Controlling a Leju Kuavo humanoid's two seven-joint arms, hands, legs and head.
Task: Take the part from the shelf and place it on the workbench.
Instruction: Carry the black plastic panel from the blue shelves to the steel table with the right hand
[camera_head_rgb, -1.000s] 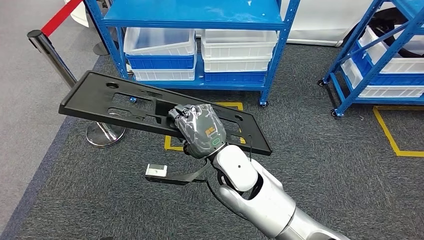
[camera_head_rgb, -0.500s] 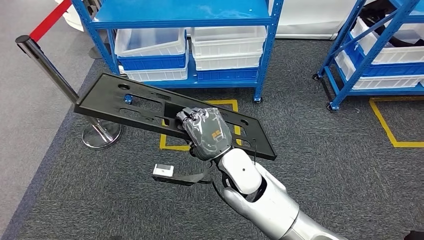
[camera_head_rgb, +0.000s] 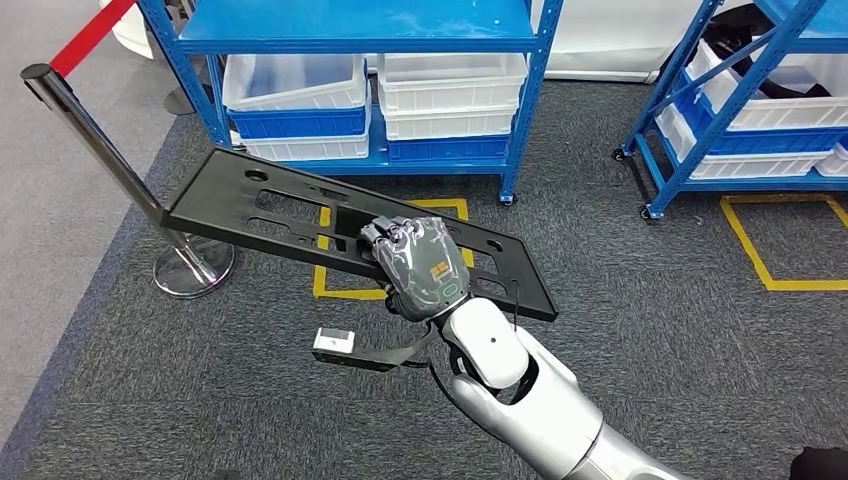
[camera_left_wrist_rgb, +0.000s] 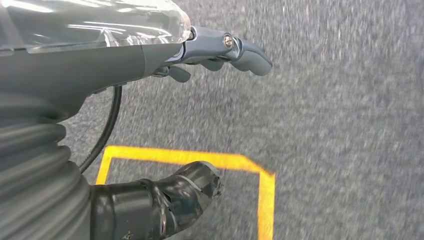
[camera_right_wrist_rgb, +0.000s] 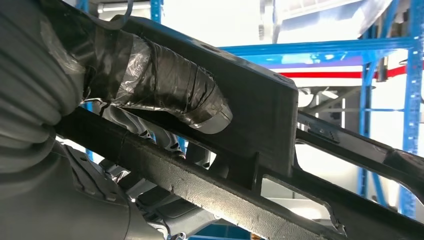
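The right hand (camera_head_rgb: 420, 265) grips the part (camera_head_rgb: 270, 205), a long black flat panel with cutouts, near its middle, fingers curled over one edge and thumb (camera_right_wrist_rgb: 170, 90) pressed on a face. The part hangs tilted above the carpet (camera_head_rgb: 650, 330), in front of the blue shelf (camera_head_rgb: 370, 30). The left hand (camera_left_wrist_rgb: 150, 55) holds nothing, fingers loosely apart.

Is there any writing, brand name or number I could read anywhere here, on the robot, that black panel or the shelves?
None can be read.
Right hand: a small orange mark and a green ring on its back, too small to read.
Black part: no text shows; in the right wrist view a small dotted patch on it is too blurred to tell.
Bins on the blue shelf: no labels show.
Yellow floor lines: plain marking, no words.
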